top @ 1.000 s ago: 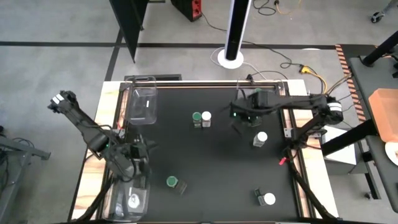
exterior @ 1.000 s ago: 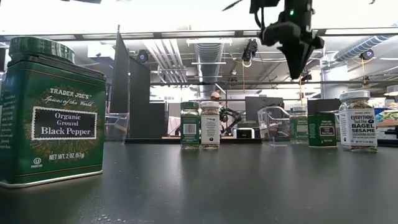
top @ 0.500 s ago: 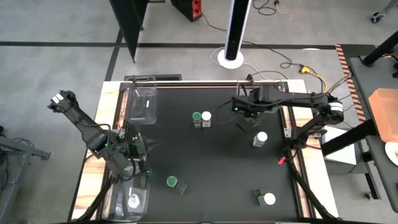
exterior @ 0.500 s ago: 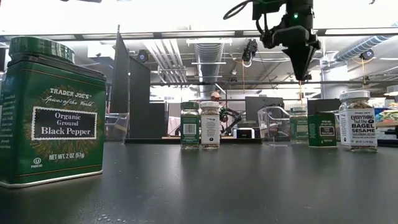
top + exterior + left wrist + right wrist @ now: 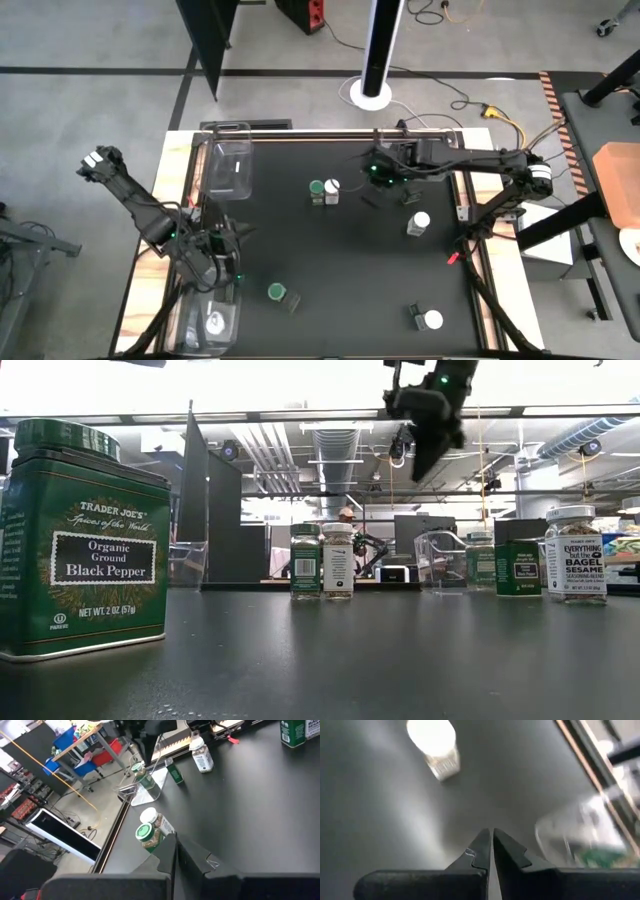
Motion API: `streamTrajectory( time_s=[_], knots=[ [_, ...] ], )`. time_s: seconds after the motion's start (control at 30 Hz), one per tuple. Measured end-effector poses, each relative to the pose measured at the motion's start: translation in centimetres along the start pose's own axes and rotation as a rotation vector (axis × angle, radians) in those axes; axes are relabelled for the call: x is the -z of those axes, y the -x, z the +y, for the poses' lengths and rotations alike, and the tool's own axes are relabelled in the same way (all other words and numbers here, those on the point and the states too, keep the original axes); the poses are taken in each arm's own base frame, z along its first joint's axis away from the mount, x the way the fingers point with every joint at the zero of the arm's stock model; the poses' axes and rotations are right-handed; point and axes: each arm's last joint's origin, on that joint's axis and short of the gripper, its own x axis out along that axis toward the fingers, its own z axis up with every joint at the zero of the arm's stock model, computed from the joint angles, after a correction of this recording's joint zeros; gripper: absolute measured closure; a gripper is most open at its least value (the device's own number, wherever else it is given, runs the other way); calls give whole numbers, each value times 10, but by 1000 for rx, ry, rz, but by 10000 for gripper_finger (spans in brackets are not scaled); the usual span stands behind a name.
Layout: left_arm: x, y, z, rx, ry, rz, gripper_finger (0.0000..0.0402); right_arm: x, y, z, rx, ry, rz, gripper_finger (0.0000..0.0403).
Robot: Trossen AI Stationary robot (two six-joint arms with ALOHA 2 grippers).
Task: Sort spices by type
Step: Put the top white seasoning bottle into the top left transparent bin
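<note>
Black matting covered the tabletop [image 5: 330, 260], framed by pale wood edges, with grey workshop floor all round. Three clear plastic trays were the largest things on it: one at the far left corner [image 5: 228, 168], seemingly empty, one at the far right, holding a green-lidded jar, and one at the near left corner [image 5: 214, 315], already holding a white-lidded jar [image 5: 214, 321], so that tray looked like the bin for one type.

Over the far right part of the tabletop hung the right gripper [image 5: 374, 177], raised off the surface, its fingers pressed together and carrying nothing in its wrist view; it sat between the centre pair of jars and the jars by the right edge, probably moving to its next pick. Above the near left tray hovered the left gripper [image 5: 222, 262], fingers likewise closed on nothing, plausibly because it had just finished there.

Loose spices lay scattered, not yet sorted. A green-lidded jar [image 5: 317, 191] and a white-lidded jar [image 5: 332, 189] stood touching near the far middle. Another white-lidded jar [image 5: 420, 222] stood near the right edge, with a green container [image 5: 409, 193] just beyond it. A green-lidded tin [image 5: 278, 293] sat by the near edge, and a further white-lidded jar [image 5: 432, 320] near the near right corner.
</note>
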Motion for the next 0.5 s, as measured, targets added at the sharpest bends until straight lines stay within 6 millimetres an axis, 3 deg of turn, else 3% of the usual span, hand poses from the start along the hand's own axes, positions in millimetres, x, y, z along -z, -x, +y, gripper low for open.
streamTrajectory(
  time_s=[0.2,0.5],
  knots=[
    [0,2,4,-56,16,-11,402,-15,2,12,-49,112,-178,390],
    [0,2,5,-64,12,-8,402,-12,6,36,-81,282,-255,390]
  ],
)
